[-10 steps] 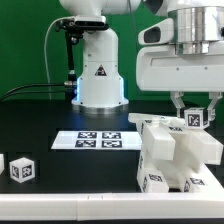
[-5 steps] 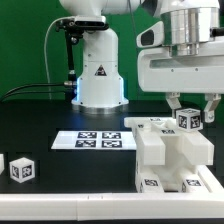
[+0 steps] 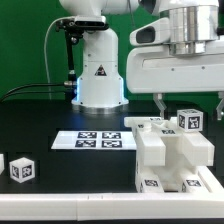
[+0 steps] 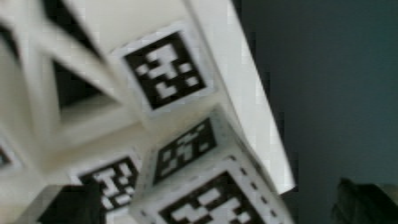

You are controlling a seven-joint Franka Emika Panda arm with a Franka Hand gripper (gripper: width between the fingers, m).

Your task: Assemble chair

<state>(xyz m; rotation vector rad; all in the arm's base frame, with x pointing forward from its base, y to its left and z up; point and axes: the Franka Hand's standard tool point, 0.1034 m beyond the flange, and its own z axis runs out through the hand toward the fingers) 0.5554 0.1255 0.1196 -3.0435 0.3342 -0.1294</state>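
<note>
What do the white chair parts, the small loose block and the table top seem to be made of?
Chair parts: probably hard plastic, matte white; thick blocks with crisp edges, no grain.
Loose block: seemingly the same plastic, carrying a printed black-and-white tag.
Table top: black and dull, perhaps cloth or a mat; no reflections show.

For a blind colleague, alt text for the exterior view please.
An open gripper hangs over a half-built white chair at the exterior view's right. A marker board lies mid-table; a loose block sits at that view's left.
</note>
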